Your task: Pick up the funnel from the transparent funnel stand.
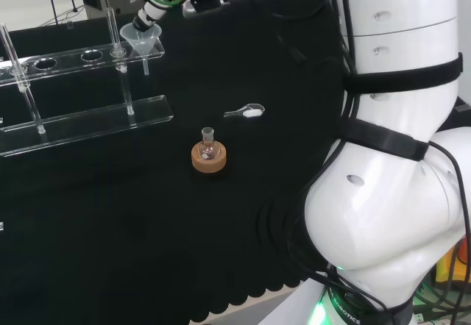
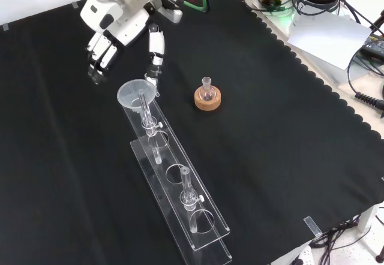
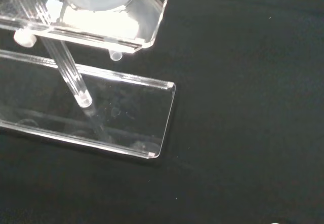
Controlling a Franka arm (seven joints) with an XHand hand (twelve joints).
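- In the front view the hand (image 2: 117, 28) is at about 11 o'clock from the middle of the cloth (image 2: 270, 133), just above the far end of the transparent funnel stand (image 2: 180, 208).
- Its fingers (image 2: 99, 58) hang down, relaxed and spread, at about 10 o'clock from the funnel (image 2: 135, 92). The thumb (image 2: 155, 52) points down to the funnel's rim at 1 o'clock. I cannot tell if it touches the rim. The hand has hold of nothing.
- The funnel sits in the end hole of the stand's upper shelf, with its stem going down through the hole.
- In the head view the funnel (image 1: 142, 40) is at 11 o'clock from the small flask (image 1: 208, 140), well apart from it.
- The small flask stands upright in a cork ring (image 1: 210, 157) near the middle of the cloth.
- A small white spoon (image 1: 246, 111) lies at about 1 o'clock from the flask in the head view.
- In the wrist view the base plate of the stand (image 3: 126, 117) lies flat on the cloth, and the funnel's stem (image 3: 71, 77) ends above it.
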